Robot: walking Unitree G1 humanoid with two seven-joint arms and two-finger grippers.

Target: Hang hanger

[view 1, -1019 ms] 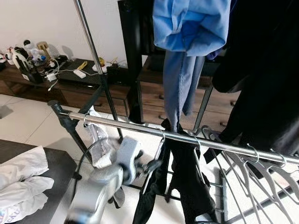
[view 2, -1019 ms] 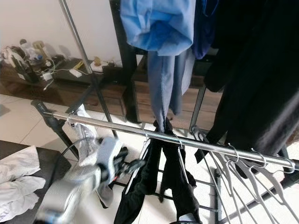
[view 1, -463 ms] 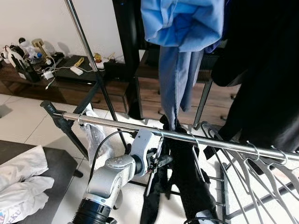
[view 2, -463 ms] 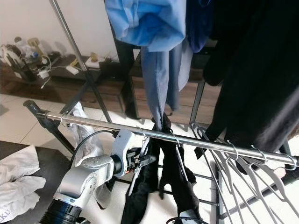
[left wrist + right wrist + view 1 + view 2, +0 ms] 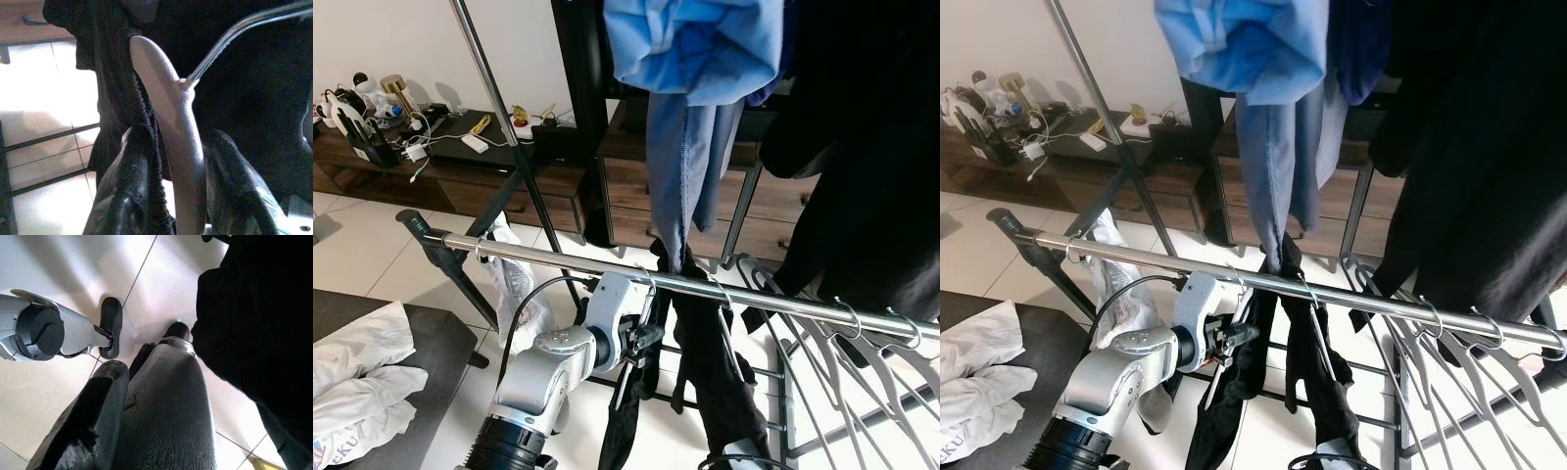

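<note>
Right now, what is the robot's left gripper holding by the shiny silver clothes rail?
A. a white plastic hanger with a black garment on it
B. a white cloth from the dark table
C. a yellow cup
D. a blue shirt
A. The left gripper has its fingers on either side of the white plastic hanger draped with a black garment, just under the shiny silver clothes rail.

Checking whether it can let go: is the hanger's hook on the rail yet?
On: the hanger, in the left end effector, has its hook over the rail.
</note>
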